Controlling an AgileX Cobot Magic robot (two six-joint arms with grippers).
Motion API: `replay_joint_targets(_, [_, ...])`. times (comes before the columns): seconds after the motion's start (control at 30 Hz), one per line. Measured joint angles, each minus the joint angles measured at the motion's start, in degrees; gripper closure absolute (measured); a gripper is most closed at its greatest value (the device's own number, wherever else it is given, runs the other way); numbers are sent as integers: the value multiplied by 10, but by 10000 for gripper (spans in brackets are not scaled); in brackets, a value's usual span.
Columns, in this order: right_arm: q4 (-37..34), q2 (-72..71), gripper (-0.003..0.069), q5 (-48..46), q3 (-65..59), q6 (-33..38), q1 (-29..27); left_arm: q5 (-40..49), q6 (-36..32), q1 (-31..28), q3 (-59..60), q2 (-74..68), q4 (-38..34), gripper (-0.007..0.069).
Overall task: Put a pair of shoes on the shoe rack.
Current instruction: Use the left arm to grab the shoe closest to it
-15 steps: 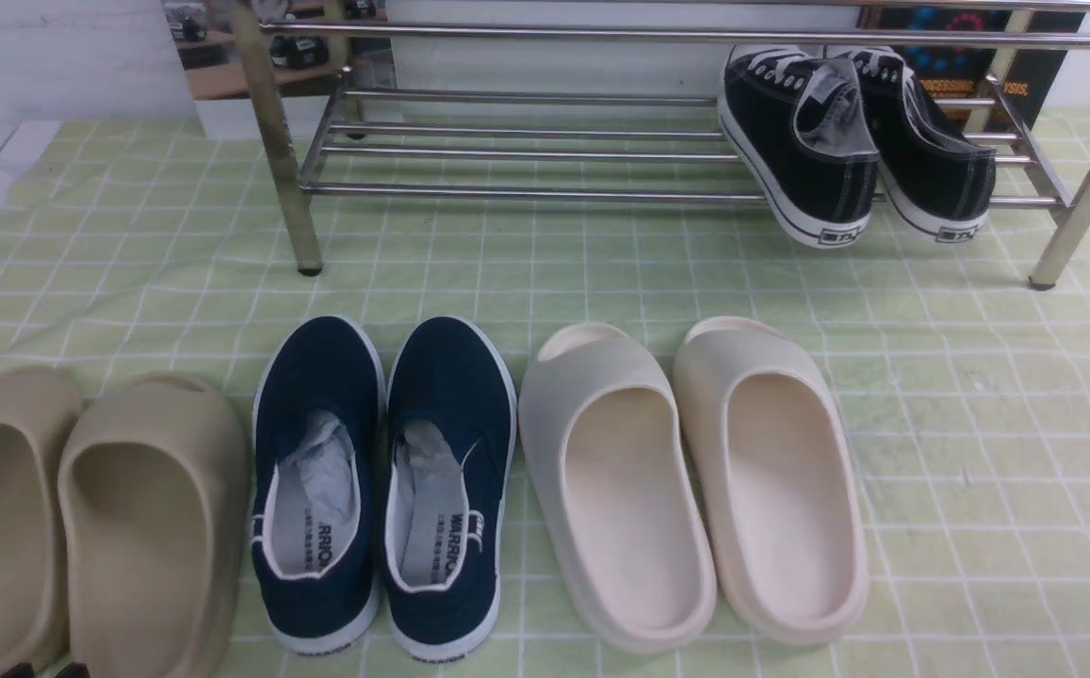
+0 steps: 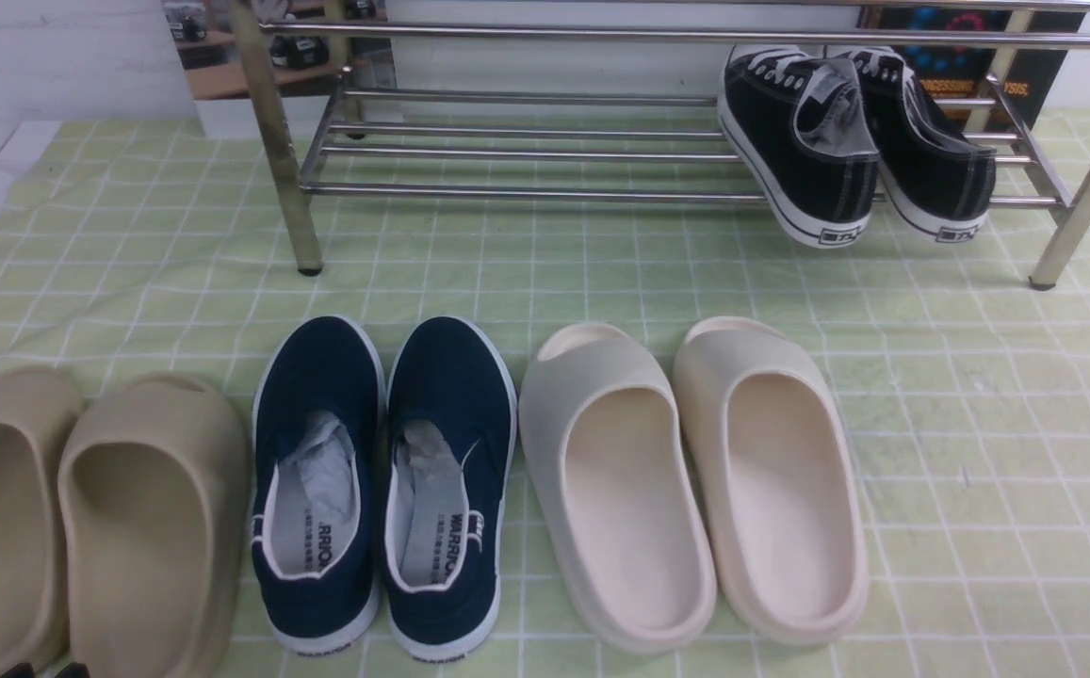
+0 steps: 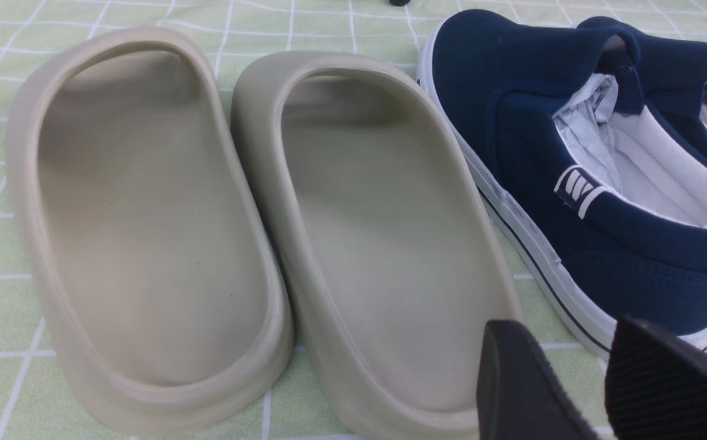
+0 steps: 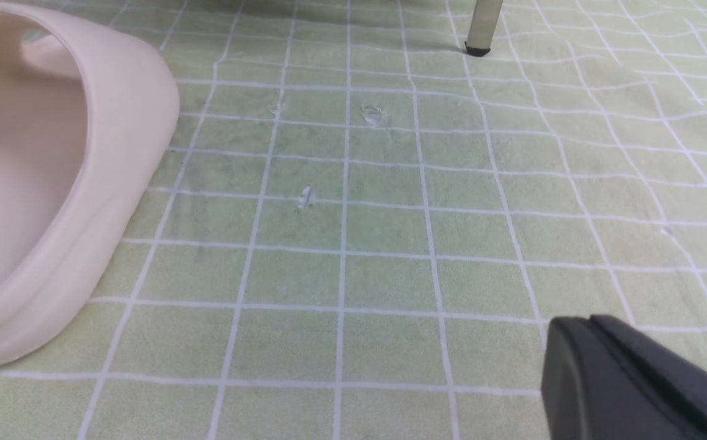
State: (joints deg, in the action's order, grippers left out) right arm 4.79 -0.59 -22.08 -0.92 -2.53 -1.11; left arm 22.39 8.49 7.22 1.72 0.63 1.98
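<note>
The pair of shoes, two navy slip-ons with white soles, stands side by side on the green checked cloth, left shoe [image 2: 318,471] and right shoe [image 2: 450,471], toes toward the shoe rack [image 2: 526,194]. My left gripper [image 3: 564,333] is open and empty, low behind the heels of the beige slides [image 3: 384,256]. Only its tips [image 2: 45,671] show at the front view's bottom edge. In the right wrist view my right gripper [image 4: 579,330] is shut on nothing, over bare cloth to the right of a cream slide [image 4: 54,183].
Black lace-up sneakers [image 2: 855,151] sit on the rack's lower bars at the right. Beige slides [image 2: 83,518] lie left of the navy pair, cream slides [image 2: 695,480] to its right. A rack leg [image 4: 481,30] stands ahead of the right gripper.
</note>
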Motion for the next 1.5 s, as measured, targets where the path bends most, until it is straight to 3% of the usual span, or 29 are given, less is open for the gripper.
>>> replay_joint_targets(1.17, [0, 0, 655, 0, 0, 0, 0, -2, 0, 0, 0, 0, 1, 386])
replay_joint_targets(1.3, [0, 0, 655, 0, 0, 0, 0, -67, 0, 0, 0, 0, 1, 386])
replay_joint_targets(1.5, [0, 0, 655, 0, 0, 0, 0, -273, 0, 0, 0, 0, 11, 386])
